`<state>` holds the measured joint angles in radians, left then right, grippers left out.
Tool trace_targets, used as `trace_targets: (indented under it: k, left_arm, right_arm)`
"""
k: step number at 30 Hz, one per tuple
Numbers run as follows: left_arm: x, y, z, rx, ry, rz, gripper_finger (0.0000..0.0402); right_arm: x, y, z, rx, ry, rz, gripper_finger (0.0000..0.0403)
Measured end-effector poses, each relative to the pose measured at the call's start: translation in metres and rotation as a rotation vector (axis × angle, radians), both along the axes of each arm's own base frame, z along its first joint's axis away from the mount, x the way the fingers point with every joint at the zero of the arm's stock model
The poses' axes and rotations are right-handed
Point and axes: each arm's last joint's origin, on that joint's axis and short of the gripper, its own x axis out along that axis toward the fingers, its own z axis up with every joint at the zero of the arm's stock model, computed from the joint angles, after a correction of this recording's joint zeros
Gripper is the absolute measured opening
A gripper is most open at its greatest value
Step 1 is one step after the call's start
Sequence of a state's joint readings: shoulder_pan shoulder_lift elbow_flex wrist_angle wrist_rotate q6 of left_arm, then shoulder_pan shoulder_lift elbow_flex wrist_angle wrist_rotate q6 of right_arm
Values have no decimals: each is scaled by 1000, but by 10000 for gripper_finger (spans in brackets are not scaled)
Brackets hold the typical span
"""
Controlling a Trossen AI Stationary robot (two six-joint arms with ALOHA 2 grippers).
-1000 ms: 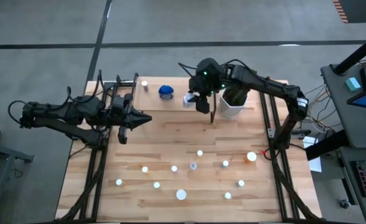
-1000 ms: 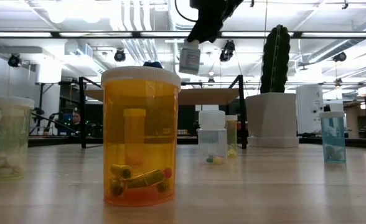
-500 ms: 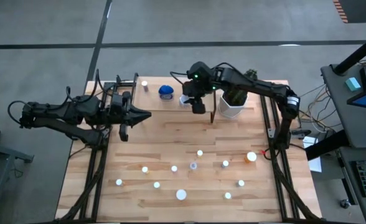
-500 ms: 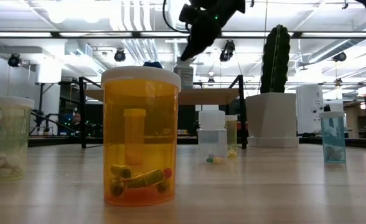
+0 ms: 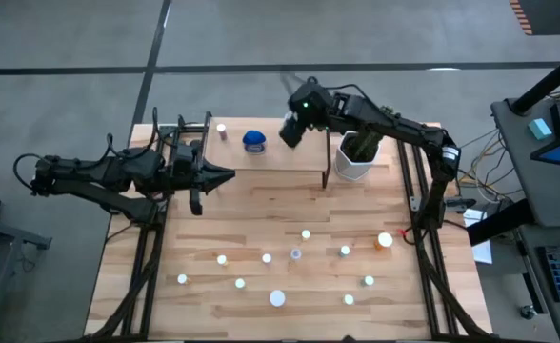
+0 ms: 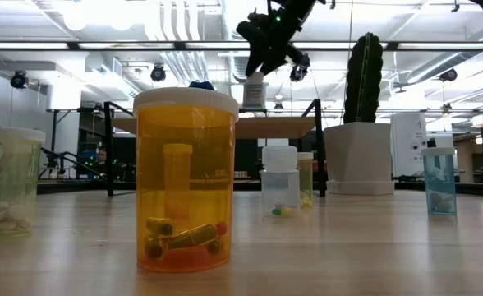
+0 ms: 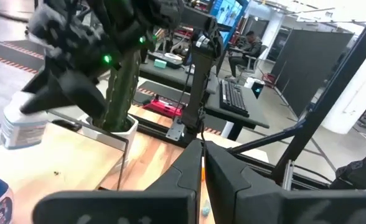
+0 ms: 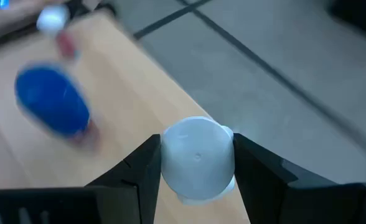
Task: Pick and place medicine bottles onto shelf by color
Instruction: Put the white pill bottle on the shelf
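**White-capped bottle carried over the shelf, not yet set down**

The right pincer (image 8: 197, 177) is pinching a white-capped bottle (image 8: 197, 160), one dark finger on each side of it. From above, that arm reaches over the far edge of the tabletop (image 5: 261, 205) and hangs above the shelf (image 5: 261, 152), just beside the blue bottle (image 5: 253, 141) already standing there. A small bottle with a white cap (image 5: 221, 130) stands farther along the same board. Seen level across the tabletop, the held bottle sits a little above the shelf's surface, so to my eye this is the placing step of one carry, with the release not yet made.

The next move, as I judge it, calls for lowering the bottle upright onto a bare part of the board, near whatever group matches its colour, and only then spreading the fingers. The risk is nudging the blue bottle on the way down, since it is close.

The left pincer (image 7: 201, 163) waits with its fingers pressed together and holding nothing, high over the left side of the tabletop. About ten more bottles (image 5: 296, 253) remain scattered on the near half, well apart from the shelf and the cactus pot (image 5: 354, 164), so much sorting is left.
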<state>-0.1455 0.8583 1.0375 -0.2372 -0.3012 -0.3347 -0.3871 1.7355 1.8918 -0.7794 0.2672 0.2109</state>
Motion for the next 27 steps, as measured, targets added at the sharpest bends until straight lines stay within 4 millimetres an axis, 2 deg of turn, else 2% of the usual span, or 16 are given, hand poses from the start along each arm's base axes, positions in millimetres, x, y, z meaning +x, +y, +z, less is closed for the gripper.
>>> trace_targets:
  k: [6, 22, 27]
  left_arm:
    - [6, -1, -1, 0, -1, 1, 1]
    - [11, -2, -1, -1, -10, 4, 1]
    - [11, -1, -1, -1, -10, 4, 1]
  right_arm:
    - [1, 4, 4, 82, -87, -80, 161]
    - [-3, 6, -26, 193, 2, -168, 164]
    - [-3, 6, -28, 188, 9, -161, 165]
